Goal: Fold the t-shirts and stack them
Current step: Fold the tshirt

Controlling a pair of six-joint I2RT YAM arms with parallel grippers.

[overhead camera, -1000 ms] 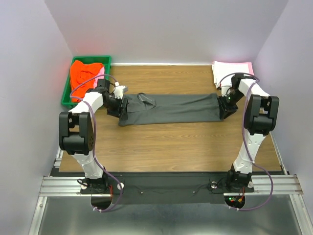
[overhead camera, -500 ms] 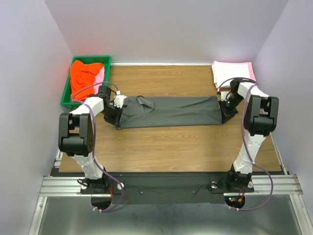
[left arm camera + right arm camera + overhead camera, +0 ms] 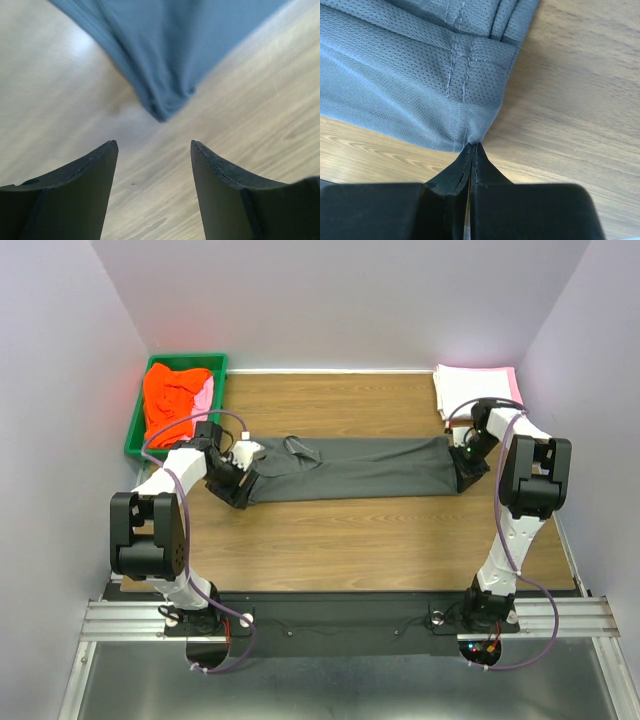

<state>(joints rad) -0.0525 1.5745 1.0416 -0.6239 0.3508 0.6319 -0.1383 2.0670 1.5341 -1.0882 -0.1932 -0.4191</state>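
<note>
The charcoal t-shirt (image 3: pixel 350 468) lies stretched flat on the counter (image 3: pixel 350 540), right of the green bin (image 3: pixel 136 425). The left fingers (image 3: pixel 75 190) stand apart — the shirt's bin-side tip lies just beyond them. The right fingers (image 3: pixel 450 180) are together, pinching the hem farthest from the bin.

Bright, even overhead light filled the top view with only soft shadows. Glare washed out the pale wooden tabletop (image 3: pixel 65 60) in the left wrist view, where the dark charcoal grey cloth t-shirt (image 3: pixel 165 50) looked blurred; the right wrist view was sharp.
</note>
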